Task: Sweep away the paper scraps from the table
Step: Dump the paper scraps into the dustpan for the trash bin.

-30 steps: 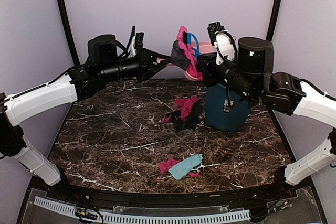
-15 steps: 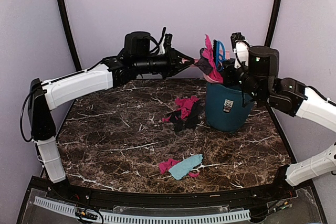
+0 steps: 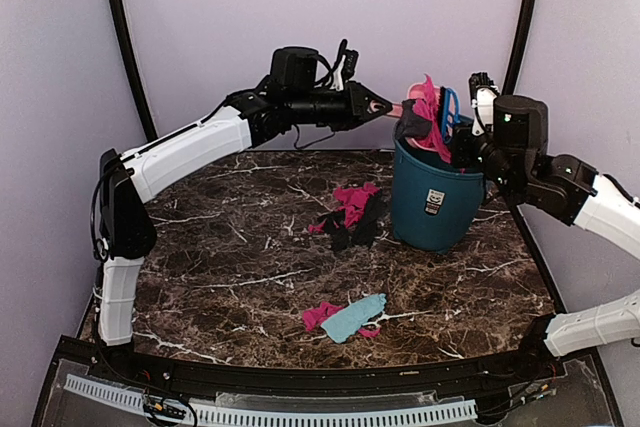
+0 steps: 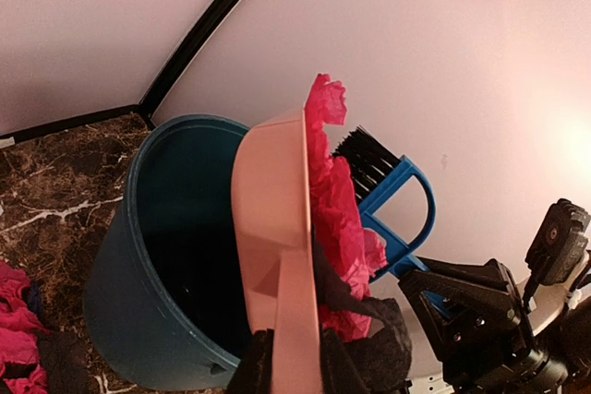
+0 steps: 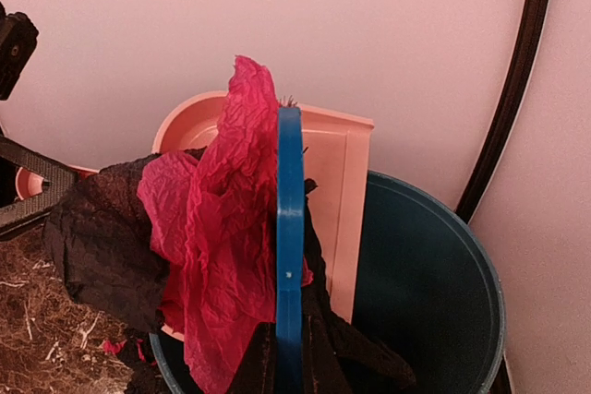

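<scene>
Your left gripper point(image 4: 284, 366) is clenched on the handle of the pale pink dustpan point(image 4: 272, 219). It holds the pan turned on edge above the open mouth of the teal bin point(image 3: 430, 209). The bin stands at about 2 o'clock on the dark marble worktop point(image 3: 200, 257). The steep tilt looks meant to let the load drop into the bin rather than back onto the marble.

Your right gripper point(image 5: 288, 362) is clamped on the handle of the blue brush point(image 5: 289, 219). The brush is set against the pan's open face, bristles toward the pan. A wad of crumpled magenta and black paper scraps point(image 5: 217, 228) is pinned between brush and pan. The brush seems placed there to keep the light paper from fluttering off, and to rake it out once the pan is over the opening. A black piece droops from the wad's 9 o'clock side in the right wrist view. I cannot tell whether it hangs inside the bin's rim, so it could fall outside.

More scraps lie on the worktop. A pink and black heap point(image 3: 350, 215) sits near the centre, just beside the bin at its 9 o'clock. A light blue piece with some pink point(image 3: 345, 317) lies toward 6 o'clock, near the front edge. This load is only part of the job, and both heaps will need another pass.
</scene>
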